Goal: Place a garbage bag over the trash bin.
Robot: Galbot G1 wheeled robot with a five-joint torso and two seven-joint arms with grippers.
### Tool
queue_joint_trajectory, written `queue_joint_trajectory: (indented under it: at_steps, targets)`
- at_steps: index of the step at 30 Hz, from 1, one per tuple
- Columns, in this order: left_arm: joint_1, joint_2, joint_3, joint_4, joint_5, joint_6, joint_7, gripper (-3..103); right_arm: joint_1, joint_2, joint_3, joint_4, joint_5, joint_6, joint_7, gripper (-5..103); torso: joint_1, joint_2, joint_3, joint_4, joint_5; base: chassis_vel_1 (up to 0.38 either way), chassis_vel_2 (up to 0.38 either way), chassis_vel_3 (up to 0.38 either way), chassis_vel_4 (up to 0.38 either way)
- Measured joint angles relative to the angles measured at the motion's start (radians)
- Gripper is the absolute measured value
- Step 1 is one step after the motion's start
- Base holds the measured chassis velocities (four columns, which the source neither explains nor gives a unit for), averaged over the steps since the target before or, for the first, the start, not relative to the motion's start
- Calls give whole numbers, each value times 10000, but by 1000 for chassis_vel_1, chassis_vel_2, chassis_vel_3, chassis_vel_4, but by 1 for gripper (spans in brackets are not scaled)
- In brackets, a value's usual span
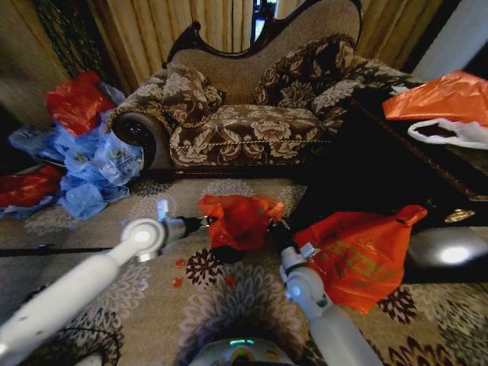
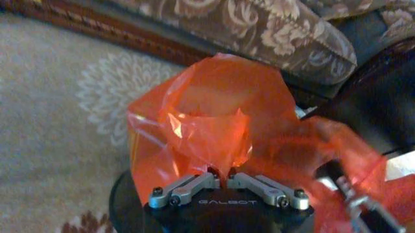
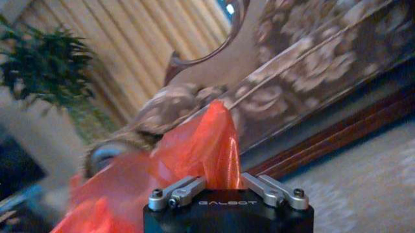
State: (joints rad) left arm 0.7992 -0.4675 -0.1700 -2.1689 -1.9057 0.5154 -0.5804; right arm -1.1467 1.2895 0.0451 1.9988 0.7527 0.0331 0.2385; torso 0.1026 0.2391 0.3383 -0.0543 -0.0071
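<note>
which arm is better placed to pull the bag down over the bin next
Probably left. The left tool is shut on the bag right above the bin, with the bag's mouth open before it. The right tool also pinches orange film, but points up toward the sofa.

This is a home living room. An ornate sofa (image 1: pixel 252 107) with a carved dark wood frame and floral brocade upholstery stands against long beige curtains (image 1: pixel 191 23). A patterned carpet (image 1: pixel 229 305) with flower medallions covers the floor. A dark wooden table (image 1: pixel 396 175) stands beside the sofa. A leafy potted plant (image 3: pixel 52 68) stands near the curtains.
</note>
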Motion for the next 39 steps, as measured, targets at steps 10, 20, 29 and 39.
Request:
queue_joint_trajectory:
  at_steps: [10, 20, 29, 39]
  targets:
    - [-575, 12, -175, -320, -773, -81, -767, 0, 15, 413, -909, -18, -174, -119, 362, 0, 0, 1, 0, -2, -1, 0, 0, 0, 0]
    - [-256, -1052, 460, 727, 131, 181, -458, 0, 300, -137, -28, -971, -139, 287, 385, 0, 0, 1, 0, -2, -1, 0, 0, 0, 0]
    - [-646, -2346, 1266, 1817, 1156, 106, 98, 0, 1226, 209, 366, -2854, -139, 681, 331, 0, 1, 1, 1, -1, 1, 0, 0, 0, 0]
    - [-1241, -2855, 1905, 2804, 1700, -53, 410, 0, 1515, 212, 529, -3639, -170, 791, 214, 0, 2, 1, 1, -5, 0, 0, 0, 0, 0]
